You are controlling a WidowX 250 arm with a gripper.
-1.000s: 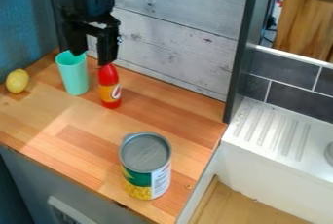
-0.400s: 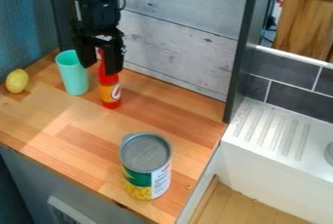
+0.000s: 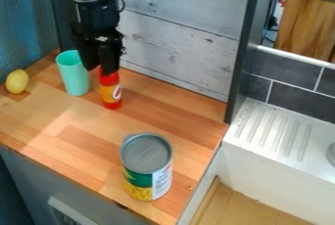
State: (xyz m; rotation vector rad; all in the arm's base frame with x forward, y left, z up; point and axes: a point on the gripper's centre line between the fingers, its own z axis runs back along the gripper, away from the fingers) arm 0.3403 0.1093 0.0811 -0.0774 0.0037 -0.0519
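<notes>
Hanging at the tapered bottle (image 3: 110, 92) is a gripper (image 3: 100, 71).

From my end I see a red bottle (image 3: 110, 92) with an orange-yellow label band, beside a plain mint-green cup (image 3: 75, 78) and a yellow lemon (image 3: 17, 81), while the can (image 3: 146, 168) has a grey top over green, yellow and white. My arm (image 3: 90, 4) is black, the bench (image 3: 177, 109) is patchworked in tan and reddish-brown strips, and the wall panel (image 3: 180, 33) is whitish-grey with darker knots.
</notes>
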